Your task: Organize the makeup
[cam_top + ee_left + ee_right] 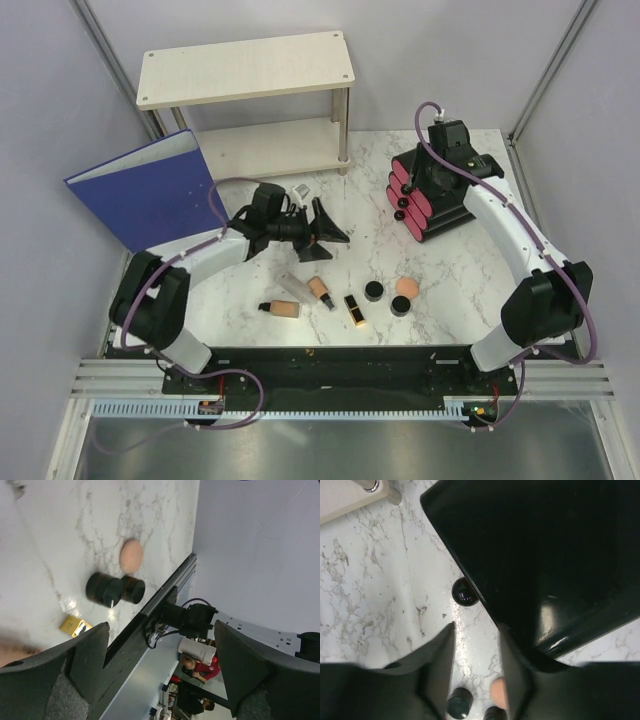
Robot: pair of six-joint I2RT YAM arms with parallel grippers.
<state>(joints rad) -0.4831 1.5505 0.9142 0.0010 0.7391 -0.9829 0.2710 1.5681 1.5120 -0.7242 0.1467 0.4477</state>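
Note:
The makeup lies near the table's front edge. There are two peach tubes (281,308) (320,291), a black-and-gold lipstick (354,309), two round black jars (374,291) (401,305) and a peach puff (406,287). My left gripper (328,230) hovers open behind them with nothing between its fingers. Its wrist view shows the puff (131,556), both jars (104,589) (133,589) and the lipstick (75,625) beyond the left gripper (160,665). My right gripper (425,180) is closing at the black organizer (445,215). In its own view the right gripper (477,627) has bare table between its fingers, beside the organizer's wall (545,555).
A blue binder (140,190) leans at the back left. A light wooden shelf (245,68) stands at the back centre. Grey walls close both sides.

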